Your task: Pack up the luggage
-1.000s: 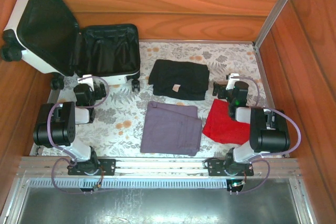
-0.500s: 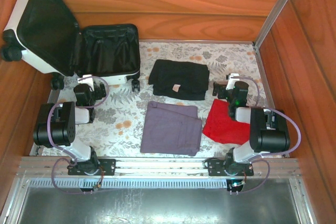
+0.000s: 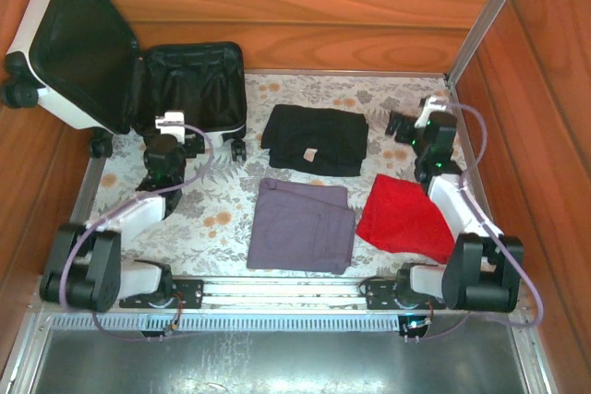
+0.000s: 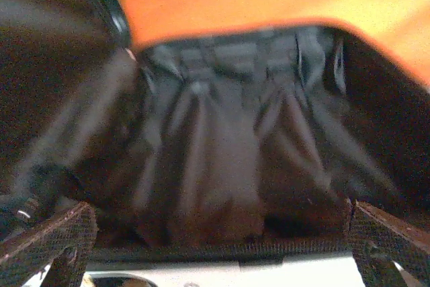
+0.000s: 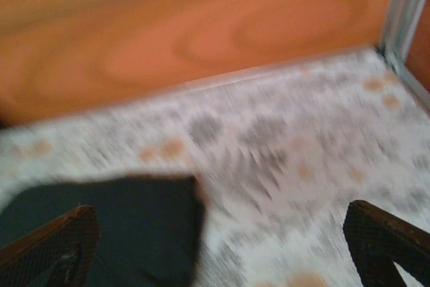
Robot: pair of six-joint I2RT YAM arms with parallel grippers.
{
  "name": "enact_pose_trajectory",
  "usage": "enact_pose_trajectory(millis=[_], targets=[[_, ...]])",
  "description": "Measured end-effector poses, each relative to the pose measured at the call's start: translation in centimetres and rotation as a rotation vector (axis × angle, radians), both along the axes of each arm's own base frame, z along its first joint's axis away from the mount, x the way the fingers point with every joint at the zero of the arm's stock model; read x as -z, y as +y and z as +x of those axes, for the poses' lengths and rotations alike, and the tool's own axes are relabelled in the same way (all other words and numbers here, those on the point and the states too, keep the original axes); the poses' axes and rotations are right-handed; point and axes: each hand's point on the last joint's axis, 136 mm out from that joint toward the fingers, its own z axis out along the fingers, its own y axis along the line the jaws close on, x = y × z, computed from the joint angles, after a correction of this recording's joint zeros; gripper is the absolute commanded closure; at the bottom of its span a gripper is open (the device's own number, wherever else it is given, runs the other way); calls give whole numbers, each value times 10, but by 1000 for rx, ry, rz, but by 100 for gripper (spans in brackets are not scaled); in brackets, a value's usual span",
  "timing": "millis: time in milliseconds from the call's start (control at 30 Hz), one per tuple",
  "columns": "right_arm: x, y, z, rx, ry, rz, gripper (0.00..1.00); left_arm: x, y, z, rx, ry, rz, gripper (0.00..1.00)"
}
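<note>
Blurry luggage (image 4: 228,159), blurry tablecloth (image 5: 282,159)

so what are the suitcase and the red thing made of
Luggage: the white shell looks like smooth hard plastic with rigid rounded edges; the black lining looks like thin, creased fabric. Red cloth: soft matte textile, folded flat; the fibre can't be told.

SURFACE: floral-patterned table (image 3: 231,200) | FAR LEFT: open luggage (image 3: 189,89) | CENTRE FAR: folded black garment (image 3: 314,138) | CENTRE NEAR: folded purple garment (image 3: 302,226) | RIGHT: red cloth (image 3: 404,217)
</note>
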Motion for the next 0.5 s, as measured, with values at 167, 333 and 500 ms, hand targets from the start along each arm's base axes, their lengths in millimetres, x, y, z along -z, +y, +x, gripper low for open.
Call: enact_pose_trajectory(millis=[167,333,500], targets=[[-41,69,-2,-147,50,140,5,-70,14,-35,-89,-135,-138,0],[-3,171,-9,-357,286,171,15,-93,27,-82,-121,-187,-349,0],[58,240,-1,-455,524,105,16,-78,25,-110,-115,-89,-512,3]])
